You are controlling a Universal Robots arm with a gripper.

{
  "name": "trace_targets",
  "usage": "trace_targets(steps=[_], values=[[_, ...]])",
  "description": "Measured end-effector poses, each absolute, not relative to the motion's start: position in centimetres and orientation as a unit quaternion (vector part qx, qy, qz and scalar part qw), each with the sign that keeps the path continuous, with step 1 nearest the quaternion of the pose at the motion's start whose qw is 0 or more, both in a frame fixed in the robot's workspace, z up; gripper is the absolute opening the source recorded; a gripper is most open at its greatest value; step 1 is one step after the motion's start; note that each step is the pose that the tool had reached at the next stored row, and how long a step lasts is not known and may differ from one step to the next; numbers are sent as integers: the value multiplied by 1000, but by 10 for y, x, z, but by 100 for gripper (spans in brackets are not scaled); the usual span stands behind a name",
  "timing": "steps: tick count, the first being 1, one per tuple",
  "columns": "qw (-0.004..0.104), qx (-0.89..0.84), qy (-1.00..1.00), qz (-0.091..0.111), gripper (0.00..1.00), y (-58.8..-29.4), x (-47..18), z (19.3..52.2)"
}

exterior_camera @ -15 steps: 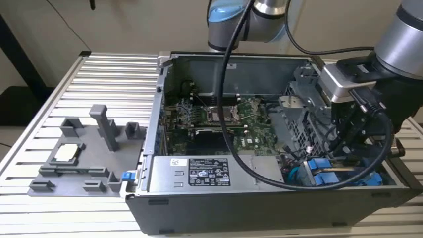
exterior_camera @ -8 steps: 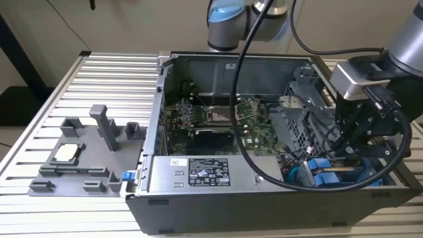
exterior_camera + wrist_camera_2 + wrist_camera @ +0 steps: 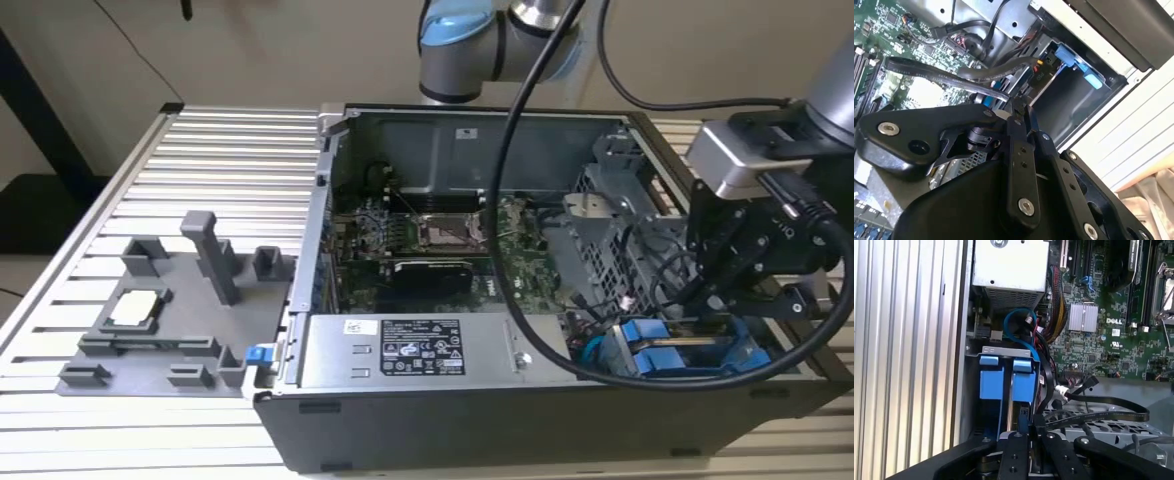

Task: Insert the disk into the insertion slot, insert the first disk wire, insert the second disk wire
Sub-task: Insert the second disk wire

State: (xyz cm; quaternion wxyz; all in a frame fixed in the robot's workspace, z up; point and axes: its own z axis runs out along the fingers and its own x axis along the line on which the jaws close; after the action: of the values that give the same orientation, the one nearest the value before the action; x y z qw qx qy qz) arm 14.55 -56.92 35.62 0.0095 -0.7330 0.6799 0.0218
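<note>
Glossy blue plastic carrier (image 3: 1004, 390) beside grey perforated-metal cage (image 3: 607, 215); matt black gripper (image 3: 1026, 440); ribbed aluminium table (image 3: 227, 160).

Ribbed aluminium counter (image 3: 214, 150) carries the open computer case (image 3: 534, 420) toward the exterior view's right, and a grey fixture block (image 3: 167, 340) sits on its left.
</note>
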Motion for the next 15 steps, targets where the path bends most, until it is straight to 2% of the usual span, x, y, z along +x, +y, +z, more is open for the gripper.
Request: trace_targets(steps=[15], values=[[10, -698, 715, 23, 16, -569, 151, 351]])
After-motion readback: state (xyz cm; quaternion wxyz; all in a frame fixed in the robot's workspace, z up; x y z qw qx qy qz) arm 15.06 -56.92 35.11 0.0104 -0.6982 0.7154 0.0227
